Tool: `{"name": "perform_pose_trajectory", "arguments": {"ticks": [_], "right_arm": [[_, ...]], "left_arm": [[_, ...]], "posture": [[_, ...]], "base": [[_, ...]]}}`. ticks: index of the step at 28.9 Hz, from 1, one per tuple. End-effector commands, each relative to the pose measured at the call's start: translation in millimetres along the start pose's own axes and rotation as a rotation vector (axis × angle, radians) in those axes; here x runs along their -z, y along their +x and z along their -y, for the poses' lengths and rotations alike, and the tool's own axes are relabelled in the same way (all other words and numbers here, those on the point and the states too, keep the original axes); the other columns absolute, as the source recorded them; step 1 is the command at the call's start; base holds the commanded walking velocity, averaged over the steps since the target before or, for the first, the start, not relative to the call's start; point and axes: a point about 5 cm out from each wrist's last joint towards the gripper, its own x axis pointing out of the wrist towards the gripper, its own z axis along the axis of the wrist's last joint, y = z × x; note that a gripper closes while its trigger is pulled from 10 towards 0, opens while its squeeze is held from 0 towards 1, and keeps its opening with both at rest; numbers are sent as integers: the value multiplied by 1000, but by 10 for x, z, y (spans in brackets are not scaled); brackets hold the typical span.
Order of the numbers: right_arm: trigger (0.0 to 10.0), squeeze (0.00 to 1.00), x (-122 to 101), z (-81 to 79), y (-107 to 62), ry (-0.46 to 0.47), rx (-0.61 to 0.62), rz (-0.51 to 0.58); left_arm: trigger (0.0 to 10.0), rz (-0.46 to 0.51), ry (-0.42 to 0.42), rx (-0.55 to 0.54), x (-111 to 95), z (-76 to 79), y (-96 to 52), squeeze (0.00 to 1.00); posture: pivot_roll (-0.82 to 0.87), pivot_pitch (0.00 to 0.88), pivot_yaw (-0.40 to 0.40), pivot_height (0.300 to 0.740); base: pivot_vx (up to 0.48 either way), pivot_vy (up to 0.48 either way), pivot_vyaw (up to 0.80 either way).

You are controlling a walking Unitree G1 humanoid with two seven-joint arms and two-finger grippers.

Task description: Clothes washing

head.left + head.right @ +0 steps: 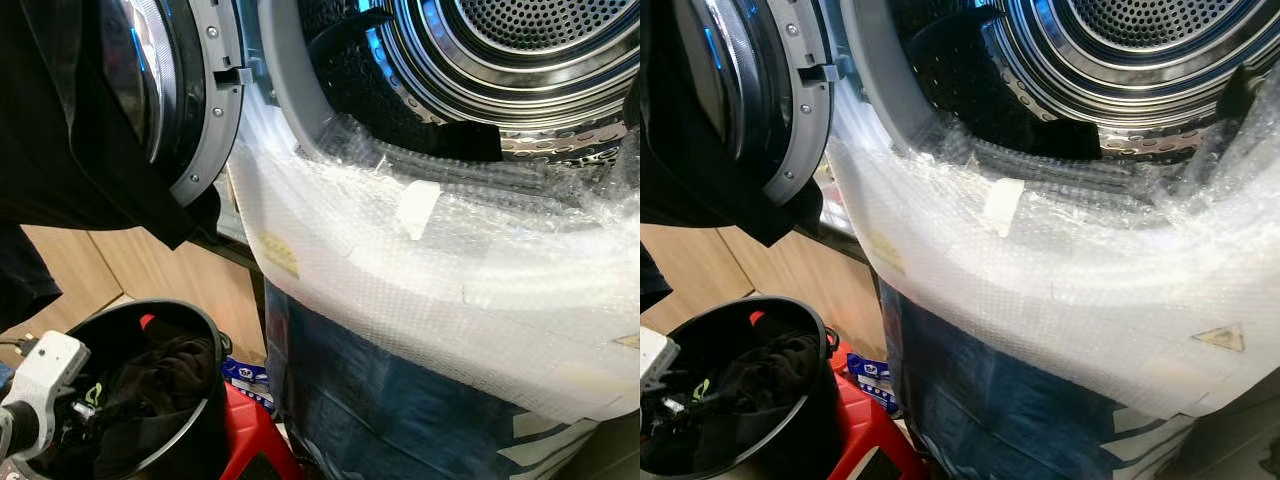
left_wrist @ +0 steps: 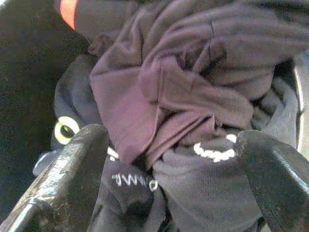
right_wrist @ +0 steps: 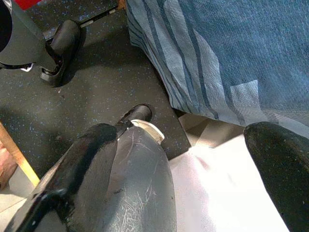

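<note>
A black bucket (image 1: 203, 322) at the lower left holds dark clothes (image 1: 160, 375). My left gripper (image 2: 174, 145) hangs just above that pile, open, with nothing between its fingers; its white wrist (image 1: 45, 375) sits at the bucket's near rim. Under it lie a maroon garment (image 2: 169, 92) and a navy one with white lettering (image 2: 203, 193). The washing machine's steel drum (image 1: 520, 50) stands open at the upper right, its door (image 1: 195, 100) swung out to the left. A black garment (image 1: 60, 150) hangs in front of the door. My right gripper (image 3: 186, 140) hangs open over the floor.
Bubble wrap (image 1: 400, 270) covers the machine's front lip, with a blue patterned cover (image 1: 380, 390) below it. The bucket stands beside a red stool (image 1: 250, 430). A wooden panel (image 1: 150, 265) stands behind the bucket. A black robot foot (image 3: 60, 48) stands on the dark speckled floor (image 3: 96, 92).
</note>
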Motion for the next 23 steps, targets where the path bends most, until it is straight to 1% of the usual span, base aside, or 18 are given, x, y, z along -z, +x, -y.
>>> {"name": "perform_pose_trajectory", "arguments": {"ticks": [1, 2, 3, 4, 5, 6, 9, 10, 11, 13, 16, 20, 23], "right_arm": [[10000, 0, -3, -32, 1, 17, -10, -4], [10000, 0, -3, -32, 1, 17, -10, -4], [10000, 0, -2, -30, 1, 17, -9, -4], [10000, 0, -2, -29, 1, 17, -9, -4], [10000, 0, -1, -30, 1, 17, -8, -4], [10000, 0, 0, -28, 1, 17, -8, -5], [10000, 0, 0, -29, 1, 16, -8, -5], [10000, 0, 0, -26, 1, 16, -7, -5], [10000, 0, 0, -26, 1, 16, -7, -5], [10000, 0, -1, -27, 1, 16, -8, -4], [10000, 0, -1, -27, 1, 16, -8, -4], [10000, 0, 3, -30, 1, 14, -9, -5], [10000, 0, 12, -33, 0, 13, -11, -8]], "left_arm": [[10000, -43, 73, -93, -21, -99, -58, 1000], [10000, -43, 73, -93, -21, -99, -58, 1000], [10000, -36, 78, -152, -41, -162, -73, 1000], [10000, -25, 72, -187, -61, -199, -83, 0], [10000, -18, 67, -207, -72, -221, -89, 0], [10000, -23, 76, -257, -87, -286, -112, 0], [10000, -37, 80, -283, -77, -321, -124, 0], [10000, -54, 81, -316, -54, -354, -125, 0], [10000, -59, 75, -324, -40, -362, -119, 0], [10000, -66, 61, -315, -12, -346, -92, 0], [10000, -89, 47, -284, 55, -282, -33, 0], [10000, -133, 44, -296, 145, -289, -23, 0], [10000, -170, 20, -306, 227, -301, -30, 0]], "posture": [[263, 47, 70, 740], [263, 47, 70, 740], [263, 47, 70, 740], [263, 47, 70, 740], [266, 48, 67, 740], [266, 48, 67, 740], [269, 49, 67, 740], [269, 51, 68, 740], [268, 52, 69, 740], [266, 53, 68, 740], [265, 55, 69, 740], [265, 55, 69, 740], [267, 56, 67, 740]], "base": [[0, 0, 0], [0, 0, 0], [0, 0, 0], [0, 0, 0], [0, 0, 0], [0, 0, 0], [0, 0, 0], [0, 0, 0], [0, 0, 0], [0, 0, 0], [0, 0, 0], [0, 0, 0], [0, 0, 0]]}}
